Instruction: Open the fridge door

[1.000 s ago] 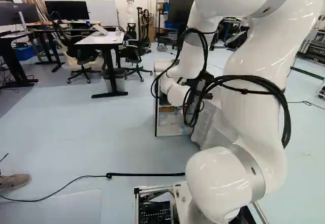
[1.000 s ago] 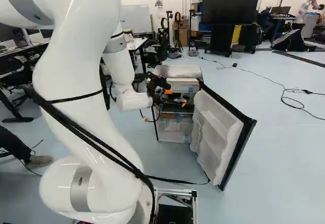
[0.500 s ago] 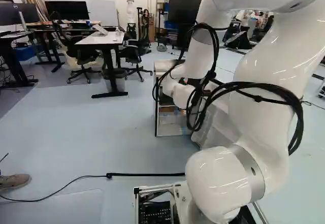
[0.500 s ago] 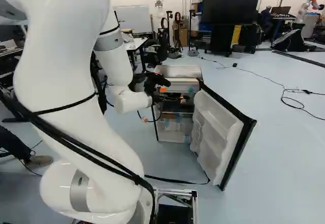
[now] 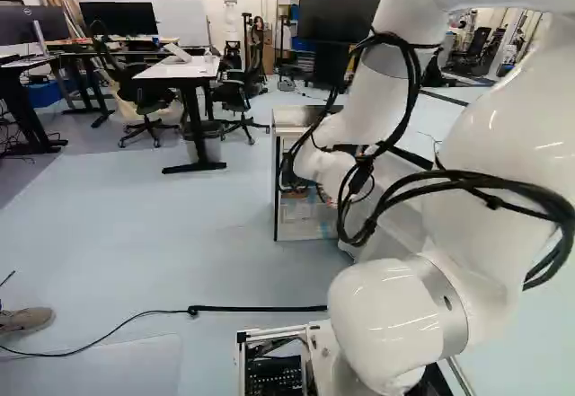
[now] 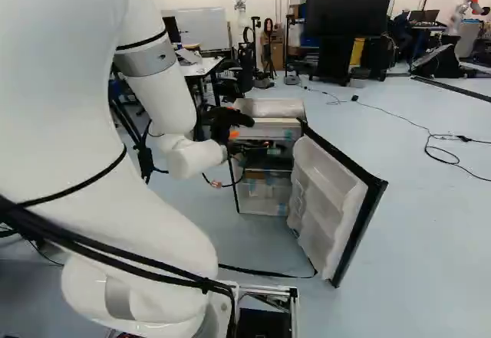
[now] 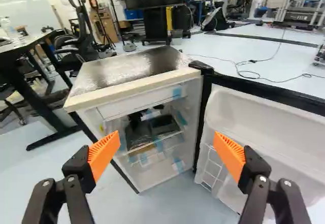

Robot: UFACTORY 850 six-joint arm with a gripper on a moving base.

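The arm (image 5: 485,145) is glossy white, built of fat, rounded segments ringed with grey bands (image 6: 146,60), and black cables (image 5: 422,179) loop along it, tied on with thin black straps (image 6: 142,41). The end effector (image 6: 225,122) is matte black, with small silvery screws (image 7: 70,179) and bright orange, finely ribbed pads (image 7: 105,153).

In the upper left of the left base view, a white-topped table (image 5: 169,71) is standing beside an office chair (image 5: 151,102). Toward the upper right of the right base view, a large black screen (image 6: 349,7) is standing, and a thin cable (image 6: 463,138) is winding over the floor (image 6: 433,238).
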